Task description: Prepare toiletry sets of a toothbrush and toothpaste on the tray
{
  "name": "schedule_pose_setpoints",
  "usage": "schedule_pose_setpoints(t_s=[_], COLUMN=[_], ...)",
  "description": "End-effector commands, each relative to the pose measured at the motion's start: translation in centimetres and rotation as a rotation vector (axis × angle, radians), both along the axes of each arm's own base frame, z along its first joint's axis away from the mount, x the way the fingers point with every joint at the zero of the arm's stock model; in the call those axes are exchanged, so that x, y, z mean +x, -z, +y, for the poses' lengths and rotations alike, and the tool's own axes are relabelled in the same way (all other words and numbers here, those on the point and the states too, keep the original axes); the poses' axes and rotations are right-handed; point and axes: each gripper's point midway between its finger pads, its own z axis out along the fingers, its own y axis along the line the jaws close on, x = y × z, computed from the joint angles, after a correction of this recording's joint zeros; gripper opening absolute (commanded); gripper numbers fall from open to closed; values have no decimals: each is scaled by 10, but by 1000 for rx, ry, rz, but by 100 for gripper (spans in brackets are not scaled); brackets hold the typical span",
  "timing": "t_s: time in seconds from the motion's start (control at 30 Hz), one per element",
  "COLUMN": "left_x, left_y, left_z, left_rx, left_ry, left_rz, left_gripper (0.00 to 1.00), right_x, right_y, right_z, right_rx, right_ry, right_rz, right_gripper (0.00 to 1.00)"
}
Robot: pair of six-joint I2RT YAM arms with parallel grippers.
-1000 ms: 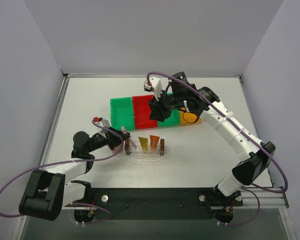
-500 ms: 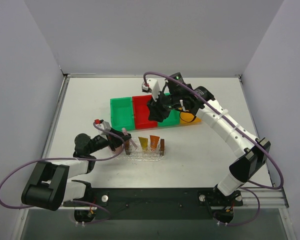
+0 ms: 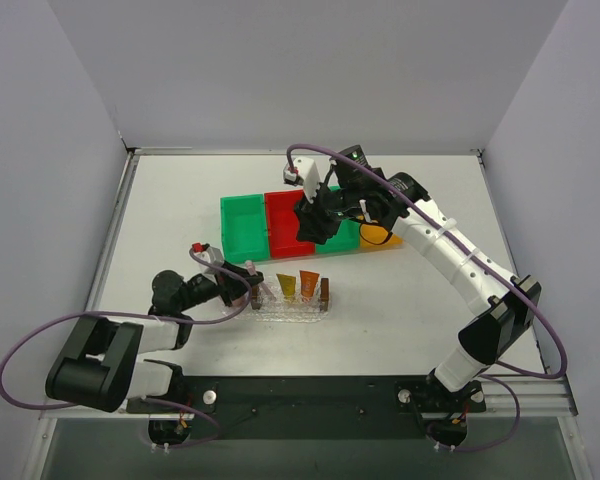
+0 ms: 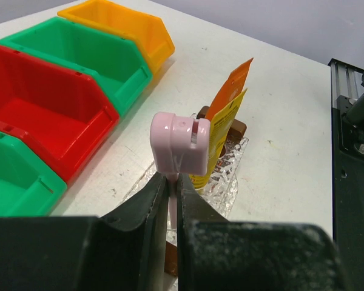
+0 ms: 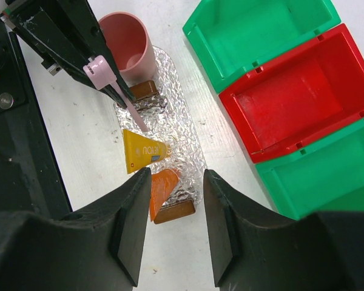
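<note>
Toothbrush (image 4: 181,143) shaft hidden between fingers of left end effector (image 4: 171,183)

The left gripper (image 3: 244,288) slides a bit down in the top view, and the toothbrush (image 3: 250,268) it's pinching stays over the left end of the tray (image 3: 292,310), with its head sitting lower in the frame than a second ago. The left arm's shoulder at bottom left swings right. The right gripper (image 3: 315,222) nudges slightly down and left near the middle, and that arm's elbow at lower right pulls in a touch.
</note>
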Motion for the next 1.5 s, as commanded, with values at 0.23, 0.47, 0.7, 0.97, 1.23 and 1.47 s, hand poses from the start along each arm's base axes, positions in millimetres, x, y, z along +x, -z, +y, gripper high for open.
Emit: schedule_pose_setpoints(t_s=[0.23, 0.47, 0.7, 0.97, 1.23, 1.47], left_x=[-1, 0, 1, 1, 2, 3], left_y=[-10, -9, -8, -5, -2, 1], left_z=[-2, -2, -2, -1, 0, 1], left_rx=[-8, -1, 18, 43, 70, 83], left_ry=[7, 10, 9, 5, 0, -5], left_rz=[-127, -126, -134, -136, -135, -133], left_gripper=[0, 8, 23, 30, 36, 44], right_x=[1, 1, 0, -1, -2, -2], right_y=[-3, -2, 0, 0, 0, 1], right_z=[1, 2, 3, 5, 5, 5], right_rx=[10, 10, 8, 3, 3, 2], right_ry=[-20, -24, -27, -35, -36, -38], right_rz=[-12, -8, -4, -5, -5, -3], right_gripper=[35, 35, 35, 35, 35, 35])
